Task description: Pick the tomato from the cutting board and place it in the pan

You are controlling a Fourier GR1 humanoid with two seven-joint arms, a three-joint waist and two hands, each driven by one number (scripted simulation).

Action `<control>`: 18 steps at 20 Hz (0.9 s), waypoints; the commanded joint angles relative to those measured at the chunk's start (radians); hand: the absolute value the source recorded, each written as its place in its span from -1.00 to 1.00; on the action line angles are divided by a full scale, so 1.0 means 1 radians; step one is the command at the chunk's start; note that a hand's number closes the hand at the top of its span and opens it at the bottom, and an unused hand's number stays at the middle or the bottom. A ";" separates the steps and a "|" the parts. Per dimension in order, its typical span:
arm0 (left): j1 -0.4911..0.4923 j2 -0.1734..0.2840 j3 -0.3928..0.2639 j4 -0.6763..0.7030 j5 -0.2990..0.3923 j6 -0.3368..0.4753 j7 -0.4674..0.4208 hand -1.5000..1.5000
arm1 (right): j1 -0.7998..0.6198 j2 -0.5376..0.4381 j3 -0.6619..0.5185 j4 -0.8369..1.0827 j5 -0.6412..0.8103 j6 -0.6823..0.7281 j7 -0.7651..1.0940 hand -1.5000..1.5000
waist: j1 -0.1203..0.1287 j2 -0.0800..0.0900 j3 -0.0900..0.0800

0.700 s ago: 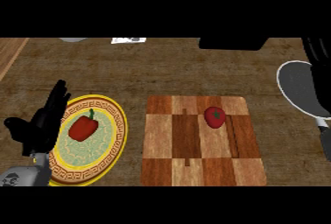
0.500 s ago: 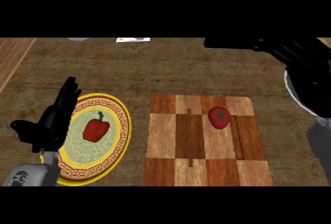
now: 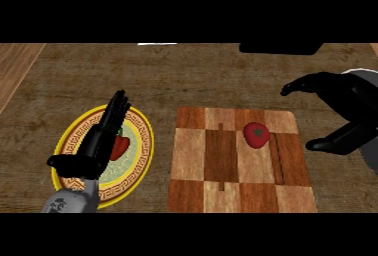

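Red tomato [image 3: 256,134] — left of right hand [image 3: 347,107]

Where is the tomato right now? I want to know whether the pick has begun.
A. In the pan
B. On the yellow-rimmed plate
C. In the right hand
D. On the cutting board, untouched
D: the tomato lies on the cutting board, and the right hand is open beside it, not touching it.
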 commanded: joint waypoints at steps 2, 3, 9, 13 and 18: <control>0.017 -0.035 -0.049 0.003 -0.032 0.004 -0.043 0.00 | -0.094 -0.067 -0.028 0.208 0.194 0.197 -0.238 -1.00 | 0.014 0.002 0.001; 0.032 -0.026 -0.042 -0.021 -0.013 -0.003 -0.010 0.00 | -0.100 -0.103 -0.039 0.238 0.232 0.227 -0.279 -1.00 | 0.015 -0.001 0.002; 0.012 -0.034 -0.048 0.022 -0.029 -0.008 -0.023 0.00 | -0.255 -0.113 0.069 0.277 0.437 0.213 -0.362 -1.00 | 0.004 -0.005 -0.001; 0.033 -0.060 -0.071 0.026 -0.053 0.015 -0.042 0.00 | -0.309 -0.077 0.202 0.279 0.587 0.152 -0.363 -1.00 | 0.009 -0.006 -0.002; 0.033 -0.038 -0.028 -0.002 -0.041 0.024 -0.023 0.00 | -0.333 -0.070 0.375 0.243 0.794 0.055 -0.413 -1.00 | -0.004 -0.013 -0.003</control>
